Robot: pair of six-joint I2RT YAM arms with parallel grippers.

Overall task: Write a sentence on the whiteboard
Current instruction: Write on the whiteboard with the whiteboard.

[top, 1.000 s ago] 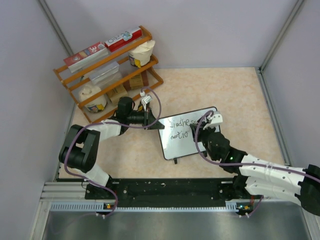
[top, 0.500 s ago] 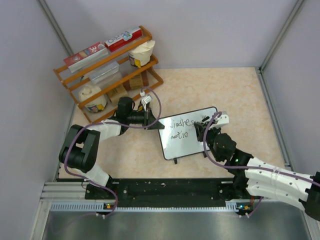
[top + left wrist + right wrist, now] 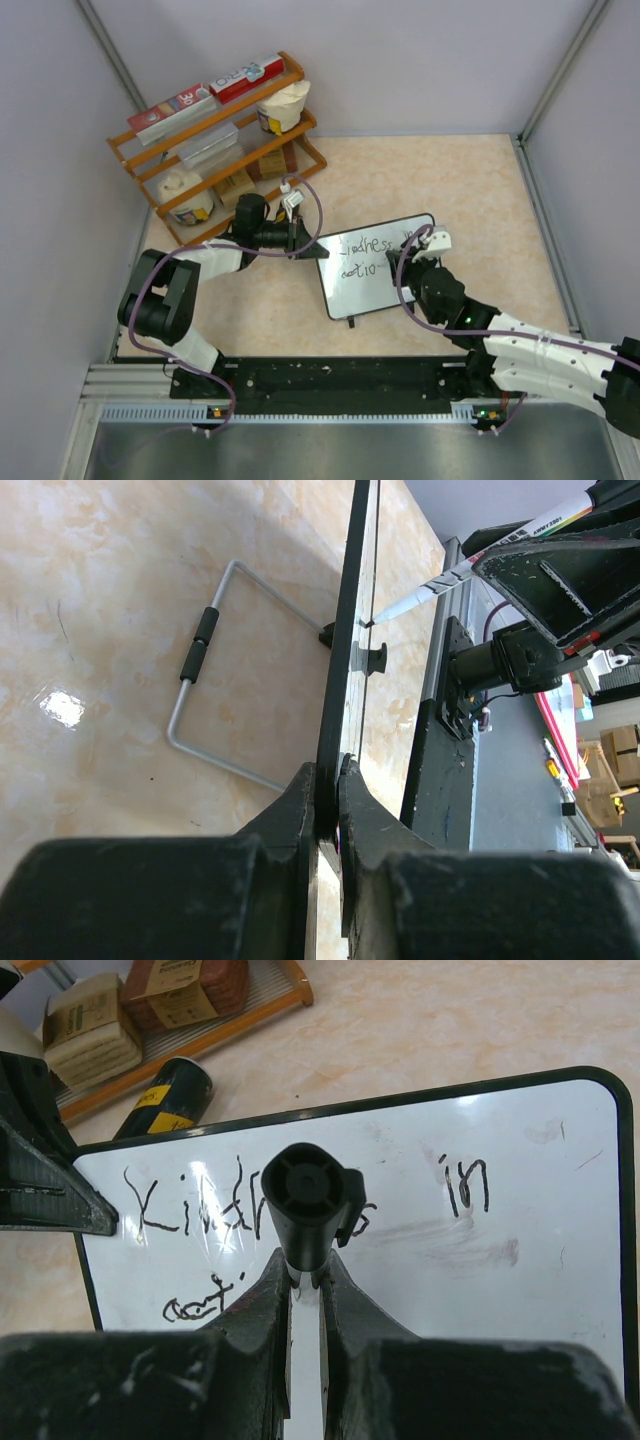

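Two arms are at work, and only the right one has changed: the right gripper (image 3: 422, 255) has swung slightly sideways and back above the whiteboard (image 3: 372, 296), while the left gripper (image 3: 305, 247) has stayed in place and the board has not shifted. I judge that writing is under way, the lower line not finished. One wooden rack (image 3: 215, 140) stands well behind the left fingers. One whiteboard: its left edge sits between the left fingers, which are pressed together on the frame. One marker (image 3: 308, 1195) is clamped between the right fingers, its tip past them at the board's face. The sentence (image 3: 160, 1210) has two lines just ahead of the right fingers.
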